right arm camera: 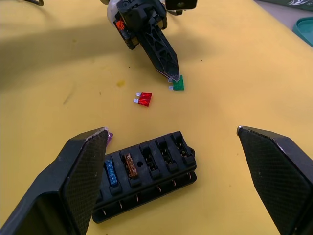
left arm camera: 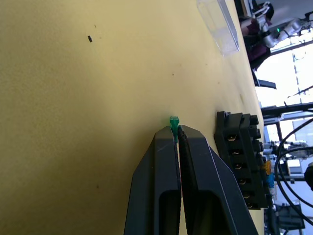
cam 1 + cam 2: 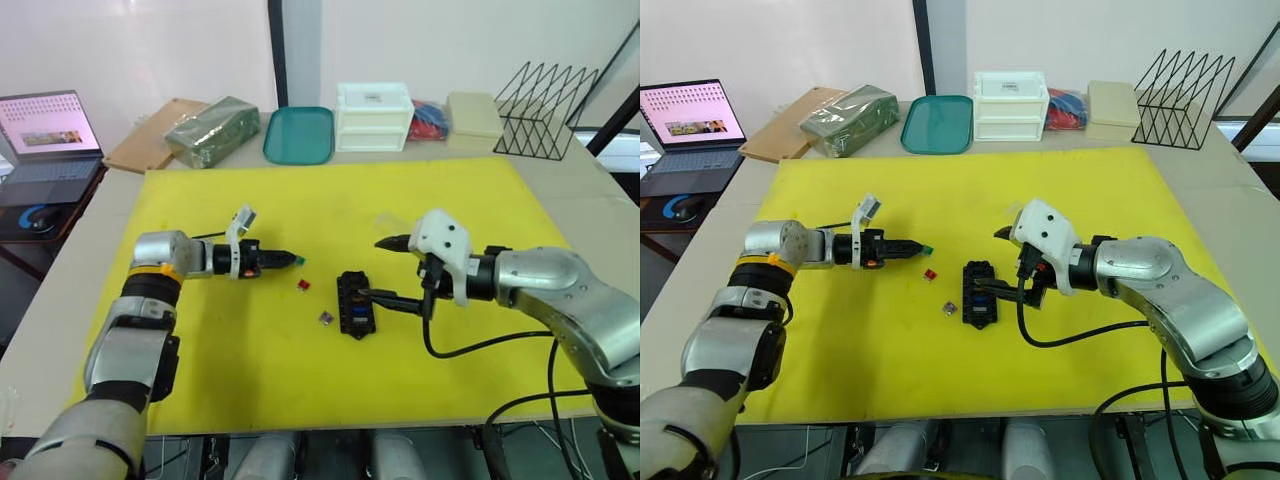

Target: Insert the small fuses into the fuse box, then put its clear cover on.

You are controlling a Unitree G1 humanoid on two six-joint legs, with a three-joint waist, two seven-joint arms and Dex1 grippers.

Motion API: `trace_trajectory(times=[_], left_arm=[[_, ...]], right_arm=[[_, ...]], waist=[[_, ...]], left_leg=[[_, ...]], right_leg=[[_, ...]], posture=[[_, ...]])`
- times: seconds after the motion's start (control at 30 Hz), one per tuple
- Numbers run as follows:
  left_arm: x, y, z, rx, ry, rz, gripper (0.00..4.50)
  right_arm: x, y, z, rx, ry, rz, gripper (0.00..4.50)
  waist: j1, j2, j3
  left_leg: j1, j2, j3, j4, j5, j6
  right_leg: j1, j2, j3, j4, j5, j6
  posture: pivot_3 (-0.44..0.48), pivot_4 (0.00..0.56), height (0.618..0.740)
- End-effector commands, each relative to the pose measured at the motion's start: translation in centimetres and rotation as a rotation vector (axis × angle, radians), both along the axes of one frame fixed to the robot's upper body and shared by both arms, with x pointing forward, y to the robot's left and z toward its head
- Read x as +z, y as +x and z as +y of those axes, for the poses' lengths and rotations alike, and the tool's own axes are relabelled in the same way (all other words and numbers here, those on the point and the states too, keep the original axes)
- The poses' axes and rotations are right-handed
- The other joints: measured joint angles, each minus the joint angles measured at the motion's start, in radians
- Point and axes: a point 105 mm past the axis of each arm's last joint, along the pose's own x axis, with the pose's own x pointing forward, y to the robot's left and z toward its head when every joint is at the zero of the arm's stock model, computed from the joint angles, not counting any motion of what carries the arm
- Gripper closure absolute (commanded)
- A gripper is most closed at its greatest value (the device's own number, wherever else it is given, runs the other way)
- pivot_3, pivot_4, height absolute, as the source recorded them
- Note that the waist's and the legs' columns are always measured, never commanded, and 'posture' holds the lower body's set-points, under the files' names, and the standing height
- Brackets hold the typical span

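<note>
A lab bench – yellow mat, laptop, parts drawers.

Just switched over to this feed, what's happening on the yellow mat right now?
The left gripper is shut on a green fuse, held just above the yellow mat. The right gripper is open, one finger over the black fuse box, the other over bare mat. The box already holds a blue fuse and an amber fuse; several slots are empty. A red fuse and a purple fuse lie loose on the mat. The clear cover lies apart, not on.
</note>
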Motion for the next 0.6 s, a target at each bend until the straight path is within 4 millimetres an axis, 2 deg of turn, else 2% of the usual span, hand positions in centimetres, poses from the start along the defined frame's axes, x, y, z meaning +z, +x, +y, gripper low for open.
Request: trace_trajectory(times=[0.03,0.1,0.2,0.27,0.43,0.6], left_arm=[[0.8,-0.2,1.2,0.038,-0.026,-0.029,4.46],[1.4,-0.7,1.5,0.040,-0.043,-0.077,4.46],[4.0,-2.2,1.7,0.019,-0.076,-0.380,4.46],[5.4,-4.1,1.3,-0.021,-0.110,-0.522,4.46],[6.6,-8.0,-0.2,-0.057,-0.211,-0.663,4.46],[6.6,-10.8,-2.6,-0.142,-0.158,-0.746,4.46]], right_arm=[[0.8,-0.4,0.3,0.014,-0.004,-0.045,0.00],[0.7,-0.5,0.2,0.015,-0.002,-0.040,0.00],[0.7,-0.5,0.2,0.007,0.022,0.006,0.00],[0.9,-0.5,0.4,-0.001,0.077,0.064,0.00],[1.4,-1.2,1.0,0.017,0.223,0.240,0.00],[2.1,-1.9,1.3,0.054,0.297,0.357,0.00]], waist=[[-0.002,0.000,0.000],[-0.006,0.000,0.000],[-0.018,0.000,0.000],[-0.020,0.000,0.000],[-0.014,0.000,0.000],[0.004,0.000,0.000]], left_leg=[[0.000,0.000,0.000,0.000,0.000,0.000],[0.000,0.000,0.000,-0.001,0.000,0.000],[0.000,0.001,0.000,-0.002,0.000,0.000],[0.000,0.001,0.000,-0.002,0.000,0.000],[0.000,0.001,0.000,-0.001,0.000,0.000],[0.000,0.001,0.000,0.000,0.000,0.000]], right_leg=[[0.000,0.000,0.000,0.000,0.000,0.000],[0.000,0.000,0.000,0.000,0.000,0.000],[-0.001,0.000,0.000,0.000,0.000,0.000],[-0.001,0.000,0.000,-0.001,0.000,0.000],[0.001,0.000,0.000,-0.001,0.000,0.000],[0.002,-0.001,0.000,-0.001,0.000,0.000]], posture=[[0.000,0.150,0.740],[0.000,0.150,0.740],[0.000,0.150,0.740],[0.000,0.150,0.740],[0.000,0.150,0.740],[0.000,0.150,0.740]])
